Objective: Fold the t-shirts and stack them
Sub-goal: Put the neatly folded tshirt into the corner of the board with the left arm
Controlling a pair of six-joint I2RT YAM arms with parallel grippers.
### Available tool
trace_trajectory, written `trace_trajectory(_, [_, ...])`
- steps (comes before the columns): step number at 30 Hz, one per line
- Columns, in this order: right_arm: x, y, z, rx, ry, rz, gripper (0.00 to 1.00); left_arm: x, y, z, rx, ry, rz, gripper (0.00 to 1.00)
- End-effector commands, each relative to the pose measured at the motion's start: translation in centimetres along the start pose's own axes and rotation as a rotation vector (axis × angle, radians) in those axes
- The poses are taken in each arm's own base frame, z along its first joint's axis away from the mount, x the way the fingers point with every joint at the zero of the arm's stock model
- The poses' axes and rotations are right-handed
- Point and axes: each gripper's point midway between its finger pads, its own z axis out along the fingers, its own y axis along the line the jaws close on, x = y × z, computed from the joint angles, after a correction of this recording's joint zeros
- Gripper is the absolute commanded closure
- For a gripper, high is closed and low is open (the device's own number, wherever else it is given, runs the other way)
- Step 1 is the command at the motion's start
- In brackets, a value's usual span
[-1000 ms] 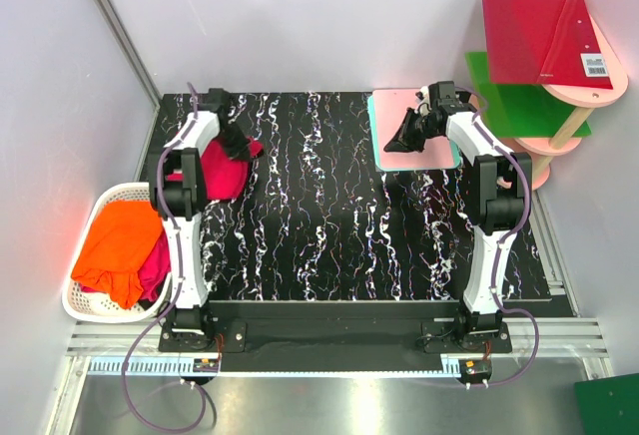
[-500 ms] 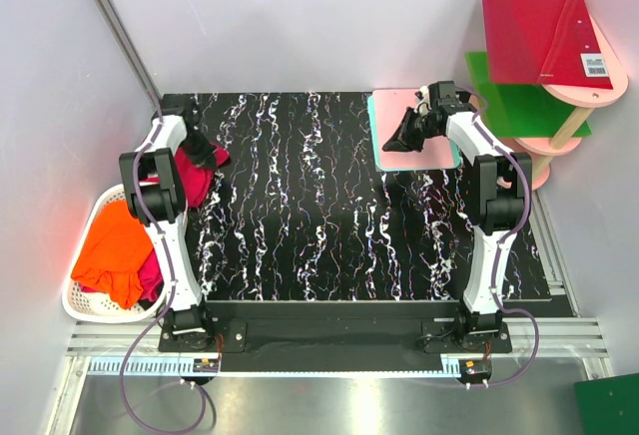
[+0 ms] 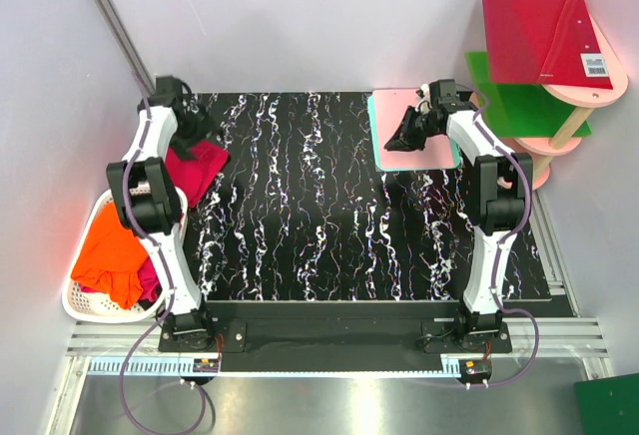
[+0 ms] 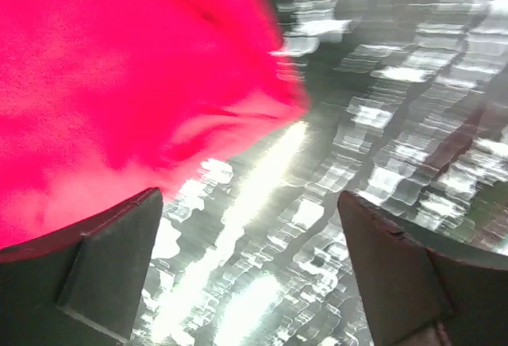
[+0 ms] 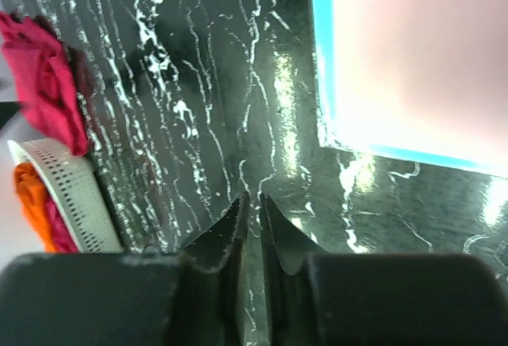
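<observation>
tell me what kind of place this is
Probably a robot test cell, not a home: plain white panel walls, two arms bolted along a black marbled table, and a laundry basket of t-shirts beside it.

White perforated basket (image 3: 80,307) at the black marbled table's (image 3: 329,225) left edge, pink teal-edged board (image 3: 439,156) far right.

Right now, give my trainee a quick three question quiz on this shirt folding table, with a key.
1. True or false: the left arm's fingers are clamped on the crimson t-shirt.
2. Where is the orange t-shirt? A: white basket; B: pink board; C: black table.
3. Name the arm hovering over the pink board.

Key: 1 false, they stand open; 2 A; 3 right arm.
</observation>
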Motion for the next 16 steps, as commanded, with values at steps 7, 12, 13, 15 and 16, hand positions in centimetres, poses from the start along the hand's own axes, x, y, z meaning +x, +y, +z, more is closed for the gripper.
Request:
trace_trajectory(7, [-5.5, -0.4, -10.7, 0.358, -0.315, -0.306, 0.31, 4.1, -18.2, -20.0, 0.654, -0.320, 0.377, 0.01])
trace_trajectory(12, [-5.3, -2.7, -13.0, 0.509, -0.372, -0.319, 0.05, 12.8, -18.6, -14.2, 0.641, 0.009, 0.558, 0.01])
trace_trajectory(13, [-5.2, -2.6, -13.3, 0.509, -0.380, -0.317, 0.01, 15.2, -18.5, -13.2, 0.640, 0.072, 0.596, 0.01])
trace_trajectory(15, [-4.8, -2.8, -13.2, 0.500, -0.384, -0.301, 0.01, 17.2, -18.0, -12.3, 0.639, 0.118, 0.644, 0.01])
trace_trajectory(16, [-4.8, -2.4, -13.5, 0.488, -0.395, -0.299, 0.00, 17.7, -18.1, -12.2, 0.631, 0.118, 0.664, 0.01])
